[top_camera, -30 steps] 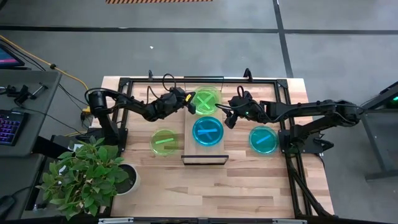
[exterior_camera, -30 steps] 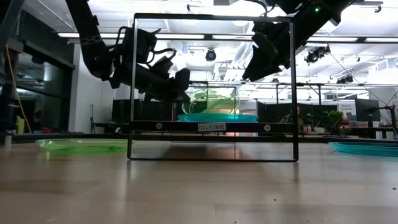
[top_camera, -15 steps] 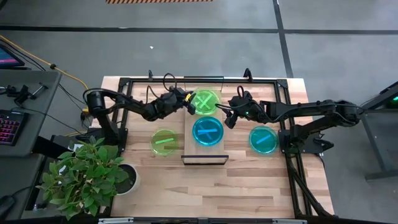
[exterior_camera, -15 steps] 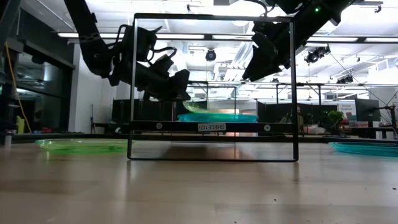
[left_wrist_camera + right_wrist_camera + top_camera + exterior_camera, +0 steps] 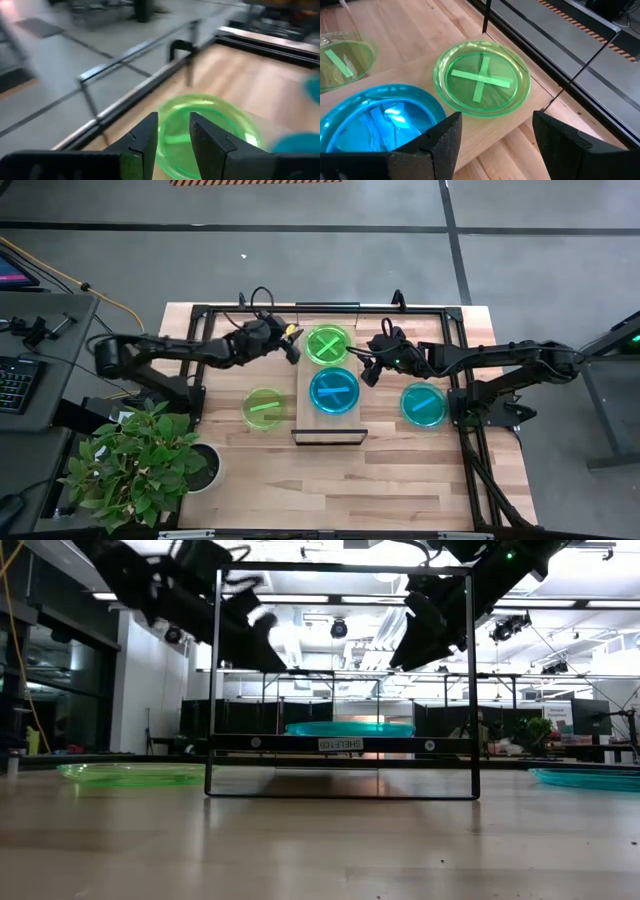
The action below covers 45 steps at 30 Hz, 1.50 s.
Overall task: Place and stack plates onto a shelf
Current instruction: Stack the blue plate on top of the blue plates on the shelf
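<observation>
Starting at the left of the high view, we see a yellow-green plate (image 5: 264, 408) lying on the tabletop (image 5: 400, 480) just beside the shelf (image 5: 328, 420), not yet placed. Above it our left gripper (image 5: 291, 345) hangs near the shelf's far end, just beside the stacked yellow-green plates (image 5: 329, 344); in the left wrist view its fingers (image 5: 145, 142) stand a little apart with nothing between them, and those plates lie beyond them on the board. On the shelf itself we count two stacks of two plates side by side: the yellow-green one at the far end and a cyan-blue one (image 5: 333, 390) at the near end, which the low view (image 5: 349, 728) shows resting flat on the board. To the right, our right gripper (image 5: 372, 368) hovers close to the shelf's edge, its fingers (image 5: 442, 145) spread wide and empty, looking onto both shelved stacks. Farthest right, another cyan-blue plate (image 5: 423, 404) sits on the tabletop, apart from the shelf. We judge the task about two thirds done: four plates are placed, and two remain to be picked up and stacked on them.
</observation>
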{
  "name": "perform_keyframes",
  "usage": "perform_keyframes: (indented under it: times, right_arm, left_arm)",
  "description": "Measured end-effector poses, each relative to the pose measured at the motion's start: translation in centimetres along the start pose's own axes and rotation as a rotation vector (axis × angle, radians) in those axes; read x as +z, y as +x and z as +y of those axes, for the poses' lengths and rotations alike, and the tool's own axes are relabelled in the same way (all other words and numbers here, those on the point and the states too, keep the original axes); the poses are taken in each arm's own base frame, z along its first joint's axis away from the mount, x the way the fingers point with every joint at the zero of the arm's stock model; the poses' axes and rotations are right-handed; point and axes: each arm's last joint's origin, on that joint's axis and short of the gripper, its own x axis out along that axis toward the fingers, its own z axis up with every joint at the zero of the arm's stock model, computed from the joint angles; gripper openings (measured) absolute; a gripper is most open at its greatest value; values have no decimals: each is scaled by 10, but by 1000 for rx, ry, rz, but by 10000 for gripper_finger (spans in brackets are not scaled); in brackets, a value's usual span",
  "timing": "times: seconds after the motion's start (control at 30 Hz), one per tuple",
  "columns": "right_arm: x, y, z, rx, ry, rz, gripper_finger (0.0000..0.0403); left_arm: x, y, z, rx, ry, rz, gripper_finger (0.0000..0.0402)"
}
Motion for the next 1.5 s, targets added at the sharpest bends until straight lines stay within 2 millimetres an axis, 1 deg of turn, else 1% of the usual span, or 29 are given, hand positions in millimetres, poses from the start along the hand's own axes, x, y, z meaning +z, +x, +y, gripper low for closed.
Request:
perform_keyframes:
  times: [0.1, 0.17, 0.23, 0.3, 0.4, 0.57, 0.67, 0.87, 1.1, 1.33, 1.43, 1.5]
  right_arm:
    - [-1, 0, 0, 1, -4, 8, 227]
    - [-1, 0, 0, 5, -5, 10, 227]
    - [-1, 0, 1, 9, -7, 10, 227]
    - [-1, -1, 2, 10, -9, 11, 227]
    - [-2, -1, 2, 9, -13, 21, 227]
    - [-2, -1, 2, 8, -14, 21, 227]
    - [-1, -1, 2, 11, -20, 11, 227]
    - [5, -1, 3, 22, 7, -47, 227]
    - [5, -1, 3, 10, 32, -49, 227]
    - [9, -4, -1, -81, 72, -42, 227]
    - [9, -8, -3, -121, 131, 15, 227]
    - [6, -10, -6, -186, 196, 54, 227]
  left_arm:
    - [11, -20, 0, -173, 48, -14, 104]
    - [15, -35, 1, -292, 43, -66, 104]
    - [17, -50, 4, -372, 37, -137, 104]
    - [16, -65, 9, -400, 25, -231, 104]
    - [7, -82, 17, -394, 10, -331, 104]
    - [1, -99, 26, -374, -10, -400, 104]
    - [0, -103, 27, -373, -11, -405, 104]
    - [-2, -103, 27, -365, 26, -388, 104]
    - [-2, -103, 27, -357, 65, -389, 104]
    - [-3, -102, 27, -355, 71, -378, 104]
    - [-4, -102, 27, -355, 73, -372, 104]
    - [-4, -102, 27, -355, 74, -366, 104]
